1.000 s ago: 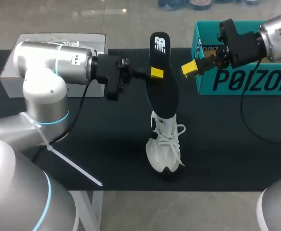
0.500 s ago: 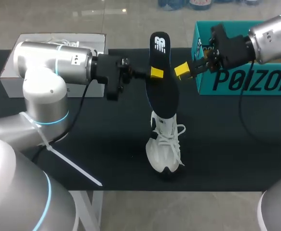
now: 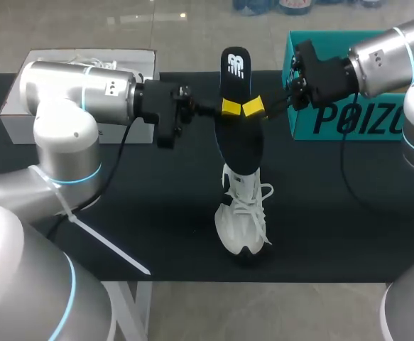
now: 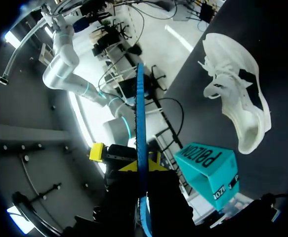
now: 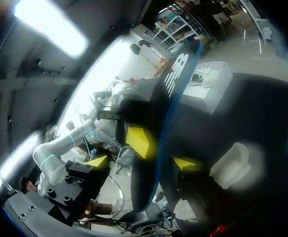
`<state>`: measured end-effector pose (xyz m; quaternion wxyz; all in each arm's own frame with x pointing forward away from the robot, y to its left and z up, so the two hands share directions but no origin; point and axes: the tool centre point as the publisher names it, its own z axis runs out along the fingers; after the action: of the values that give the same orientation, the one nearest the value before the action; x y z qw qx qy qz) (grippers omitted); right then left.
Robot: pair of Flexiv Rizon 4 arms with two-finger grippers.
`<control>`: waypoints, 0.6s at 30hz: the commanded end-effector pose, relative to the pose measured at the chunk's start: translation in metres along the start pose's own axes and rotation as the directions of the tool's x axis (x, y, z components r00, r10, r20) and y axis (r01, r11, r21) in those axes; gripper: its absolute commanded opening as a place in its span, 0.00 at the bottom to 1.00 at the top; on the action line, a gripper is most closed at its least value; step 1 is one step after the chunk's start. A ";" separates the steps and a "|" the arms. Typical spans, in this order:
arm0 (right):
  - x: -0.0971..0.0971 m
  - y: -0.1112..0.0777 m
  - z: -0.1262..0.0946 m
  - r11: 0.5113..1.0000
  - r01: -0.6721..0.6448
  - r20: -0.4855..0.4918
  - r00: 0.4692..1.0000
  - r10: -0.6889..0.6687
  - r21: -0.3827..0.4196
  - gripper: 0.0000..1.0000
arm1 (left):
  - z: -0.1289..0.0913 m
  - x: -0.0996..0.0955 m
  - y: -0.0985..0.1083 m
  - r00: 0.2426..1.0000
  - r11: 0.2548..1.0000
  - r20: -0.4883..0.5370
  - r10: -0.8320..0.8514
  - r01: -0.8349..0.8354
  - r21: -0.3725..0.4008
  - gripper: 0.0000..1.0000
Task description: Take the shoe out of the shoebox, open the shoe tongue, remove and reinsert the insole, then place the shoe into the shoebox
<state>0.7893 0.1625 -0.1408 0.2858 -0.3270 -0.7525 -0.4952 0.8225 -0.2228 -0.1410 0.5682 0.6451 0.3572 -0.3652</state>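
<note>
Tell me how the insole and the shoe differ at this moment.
The insole is black, thin and flat; the shoe is white and bulky. The insole is held in the air, with the left claw shut on it; the shoe rests on the table, ungripped. Both are outside the teal box.

Upright insole (image 3: 240,135) and shoe (image 3: 242,213) block the table's (image 3: 157,213) middle.

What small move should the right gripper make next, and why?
Probably shut the right gripper on the insole. Its open fingers straddle the insole's edge, opposite the left gripper, which holds the insole upright, out of the white shoe. A second grip looks like the natural next step.
</note>
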 end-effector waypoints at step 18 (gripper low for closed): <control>-0.002 0.001 0.004 1.000 -0.010 -0.002 1.000 0.010 0.000 0.00 | 0.002 0.000 -0.001 1.000 1.000 -0.001 0.002 -0.002 -0.003 0.00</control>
<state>0.7919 0.1622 -0.1434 0.2881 -0.3308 -0.7505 -0.4942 0.8209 -0.2232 -0.1397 0.5685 0.6449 0.3565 -0.3658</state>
